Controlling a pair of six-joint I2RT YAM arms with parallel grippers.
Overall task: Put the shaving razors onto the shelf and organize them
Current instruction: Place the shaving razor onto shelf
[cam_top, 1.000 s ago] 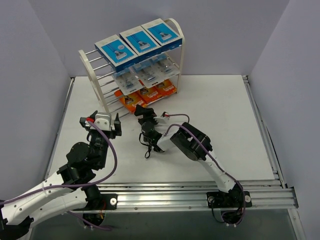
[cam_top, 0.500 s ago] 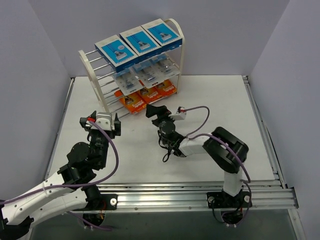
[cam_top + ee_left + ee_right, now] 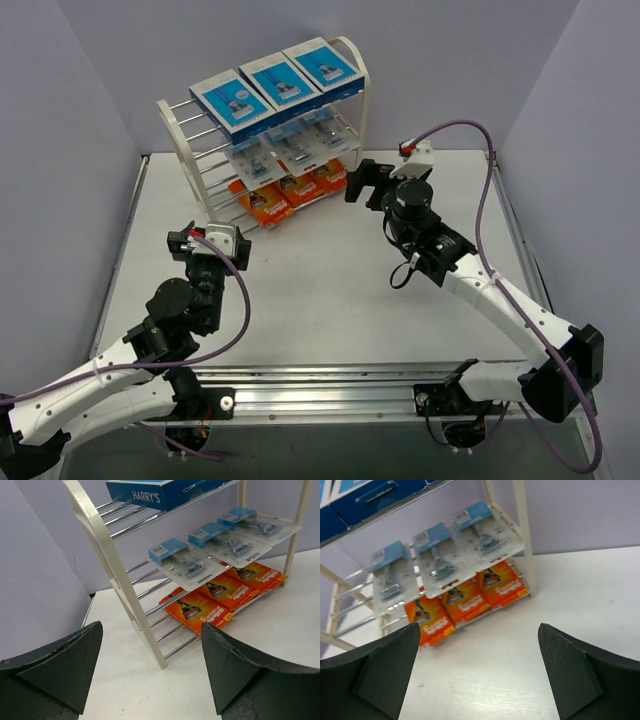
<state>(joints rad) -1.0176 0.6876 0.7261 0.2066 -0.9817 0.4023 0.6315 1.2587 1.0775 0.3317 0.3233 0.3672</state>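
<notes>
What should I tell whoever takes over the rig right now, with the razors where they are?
Left tool: open, empty, short of the shelf.
Right tool: open, empty, near the shelf's right end, touching nothing.
Packs: three blue boxes on the top tier, three clear blister packs on the tier below, three orange packs under those.
Done: all nine shelved, sorted by kind.
Left: probably nothing but parking the arms; maybe square up the orange row.

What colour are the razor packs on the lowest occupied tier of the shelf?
Orange packs, seen best in the left wrist view.
</notes>
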